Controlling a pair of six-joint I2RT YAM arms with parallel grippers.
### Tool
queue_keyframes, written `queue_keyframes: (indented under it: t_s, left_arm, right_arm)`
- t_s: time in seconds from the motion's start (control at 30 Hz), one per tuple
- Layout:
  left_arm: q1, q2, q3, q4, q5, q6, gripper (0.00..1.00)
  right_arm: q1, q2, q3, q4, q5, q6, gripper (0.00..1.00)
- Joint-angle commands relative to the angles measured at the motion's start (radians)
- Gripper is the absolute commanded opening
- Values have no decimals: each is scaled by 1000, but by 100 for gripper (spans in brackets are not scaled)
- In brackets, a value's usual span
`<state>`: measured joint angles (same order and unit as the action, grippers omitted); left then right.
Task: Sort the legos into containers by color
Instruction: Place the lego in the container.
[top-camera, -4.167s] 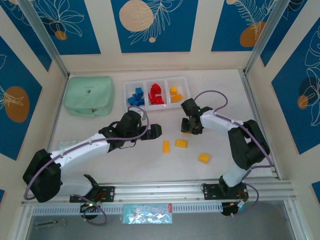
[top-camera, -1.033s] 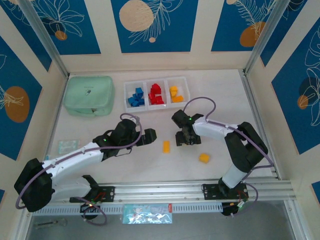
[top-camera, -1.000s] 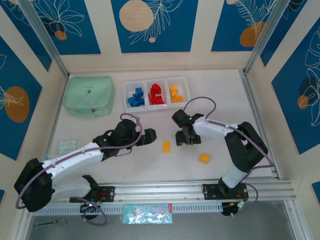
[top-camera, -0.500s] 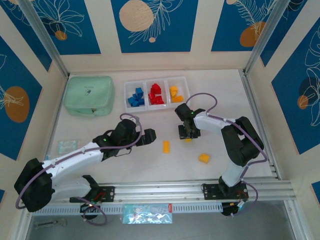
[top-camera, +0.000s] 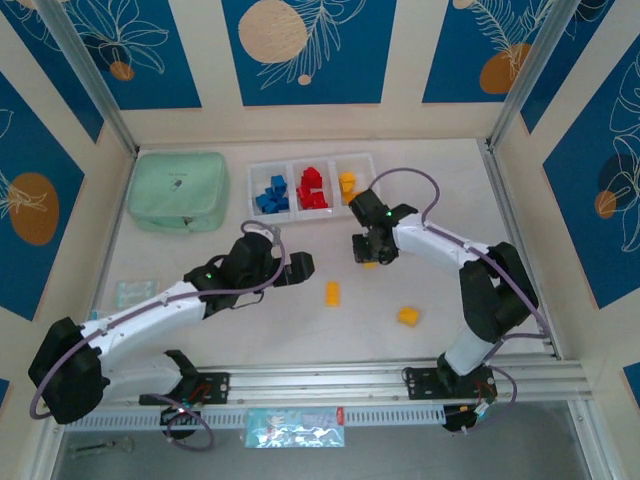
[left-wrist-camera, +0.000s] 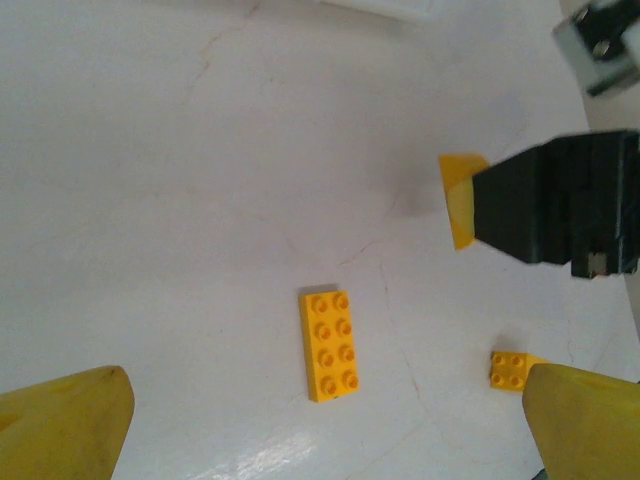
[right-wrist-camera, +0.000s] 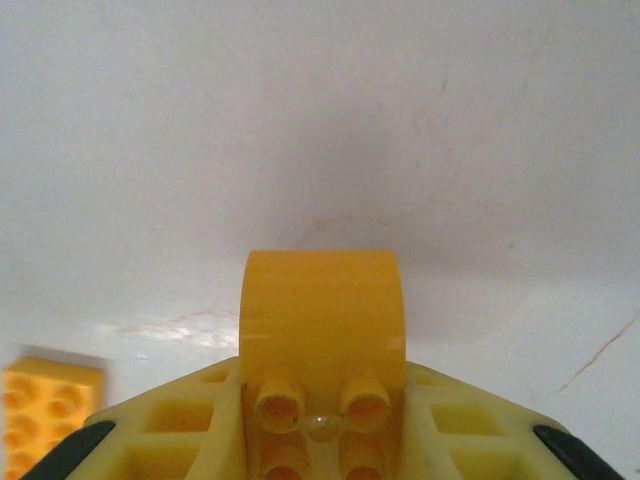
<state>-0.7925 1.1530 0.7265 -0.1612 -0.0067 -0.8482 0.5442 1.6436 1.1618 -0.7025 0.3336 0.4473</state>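
Jaws of the right gripper (top-camera: 368, 250) clamped a yellow lego brick (right-wrist-camera: 322, 310) mid-frame, arm elbowed, just below the white bins (top-camera: 293, 176). Left gripper (top-camera: 302, 265) gaped wide, arm stretched from lower left.

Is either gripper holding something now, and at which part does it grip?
The right gripper holds a yellow lego, pinched by its two sides near one end; the other end sticks out. The left gripper is open and empty.
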Motion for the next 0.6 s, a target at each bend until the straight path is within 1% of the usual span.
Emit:
queue_keyframes:
  t_s: [0.0,0.17,0.23,0.37,0.47,0.57]
  left_arm:
    - [20,-18,56,-44,-27,52,99]
    - [63,-16,95,-81,-30,84,99]
    - [81,-12,102,-83,-22,93,99]
    - [120,-4,127,-106,-2,111,99]
    - [148,2,135,-110,0,122,99]
    - [179,12,145,-117,19,125,99]
  right_arm:
    - [-21,1,95,-30,8,-33,30]
    - [-69,128,288,-26,0,-62,31]
    - [-81,189,365,-12,-39,-97,31]
    - [-119,339,570,-82,-21,-114,31]
    - [-136,415,667,-63,-34,-139,31]
    - [-159,510,781,-91,-43,-144,31]
